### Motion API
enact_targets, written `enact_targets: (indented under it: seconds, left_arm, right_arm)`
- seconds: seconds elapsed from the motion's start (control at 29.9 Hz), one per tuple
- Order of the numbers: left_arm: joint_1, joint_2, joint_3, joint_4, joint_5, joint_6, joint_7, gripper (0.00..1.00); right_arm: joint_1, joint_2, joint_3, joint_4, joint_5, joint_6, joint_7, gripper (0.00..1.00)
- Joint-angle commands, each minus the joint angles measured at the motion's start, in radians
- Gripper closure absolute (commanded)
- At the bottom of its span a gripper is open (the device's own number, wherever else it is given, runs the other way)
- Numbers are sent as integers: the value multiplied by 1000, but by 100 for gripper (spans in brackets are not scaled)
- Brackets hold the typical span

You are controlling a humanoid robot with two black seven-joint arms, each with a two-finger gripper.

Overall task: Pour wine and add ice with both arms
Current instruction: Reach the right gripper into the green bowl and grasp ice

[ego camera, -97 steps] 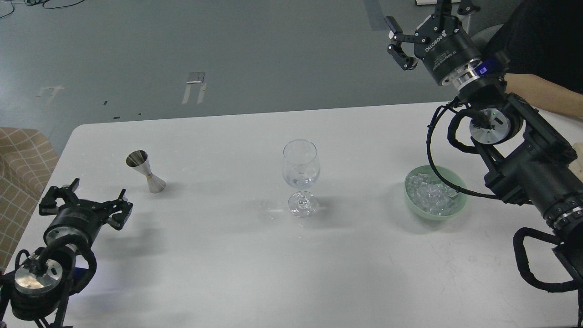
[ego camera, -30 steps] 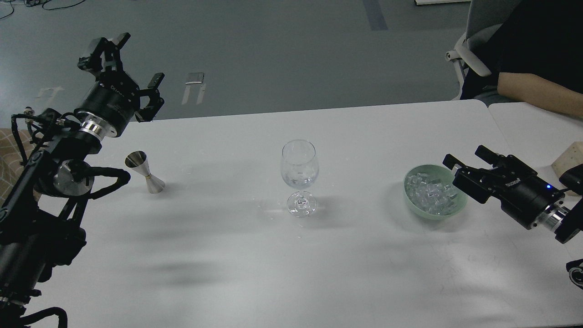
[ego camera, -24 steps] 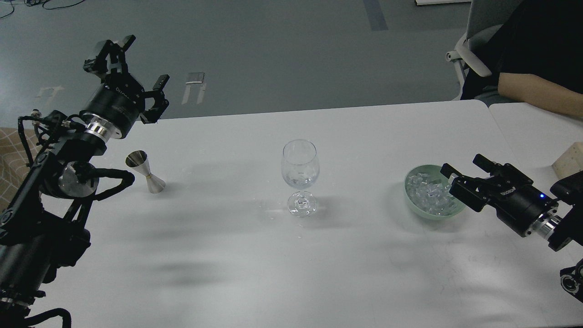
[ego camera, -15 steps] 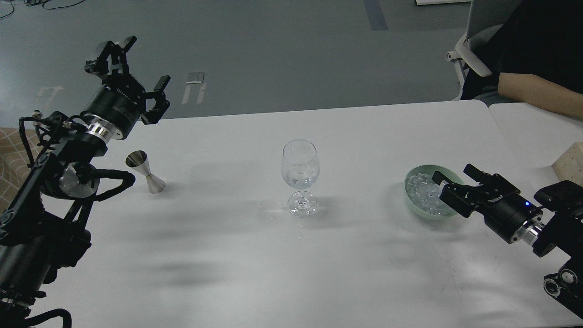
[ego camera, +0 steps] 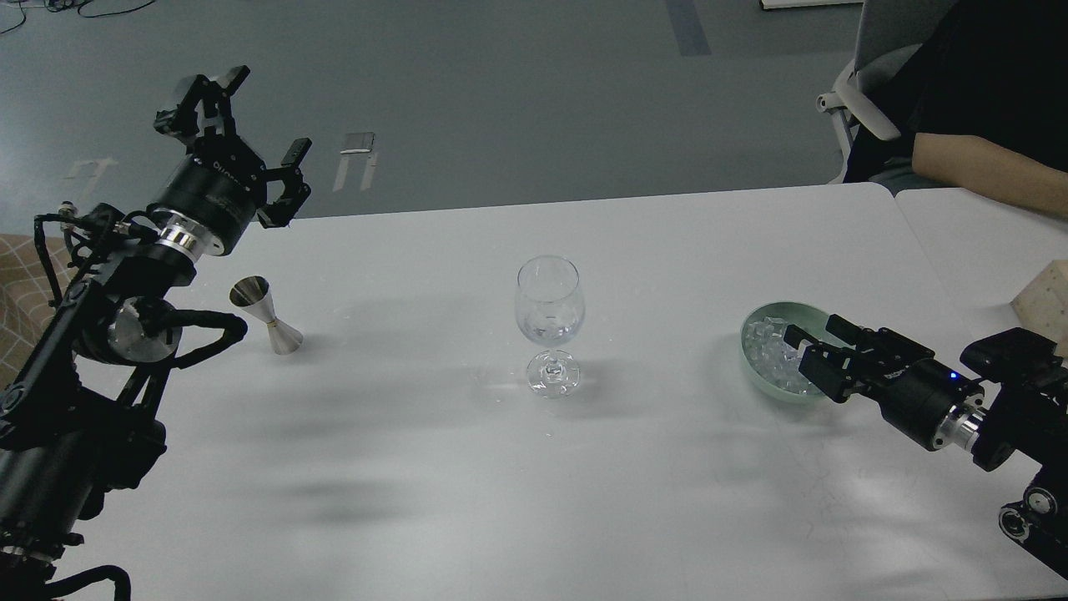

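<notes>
Only wine glass [ego camera: 548, 321] stands btwn jigger [ego camera: 267, 315] & ice bowl [ego camera: 755, 374].

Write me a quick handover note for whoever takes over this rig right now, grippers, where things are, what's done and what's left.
Left gripper: open, empty, raised above the table's far left edge.
Right gripper: open, empty, fingers over the green bowl of ice.
Wine glass: upright at table centre, no ice visible in it.
Steel jigger: upright on the left, untouched.
Done: right arm lined up at the bowl.
Left: grasp ice, drop it in the glass, pour from the jigger.
</notes>
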Motion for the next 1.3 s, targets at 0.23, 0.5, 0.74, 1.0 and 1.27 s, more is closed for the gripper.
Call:
enact_targets:
  seconds: [0.23, 0.5, 0.74, 1.0, 1.27]
  left_arm:
    - [0, -1, -1, 0, 9, 0, 0, 2]
    - [-3, 0, -1, -2, 9, 0, 0, 2]
    - [-5, -1, -1, -5, 9, 0, 0, 2]
    - [-5, -1, -1, -5, 9, 0, 0, 2]
    - [-5, 0, -1, -11, 12, 0, 0, 2]
  right_arm:
    - [42, -2, 0, 3, 1, 126, -15, 31]
    - [59, -3, 0, 3, -1, 178, -34, 34]
    - [67, -5, 0, 1, -2, 209, -37, 37]
    - [87, -6, 0, 1, -2, 270, -37, 37]
    - [111, -6, 0, -1, -2, 301, -44, 40]
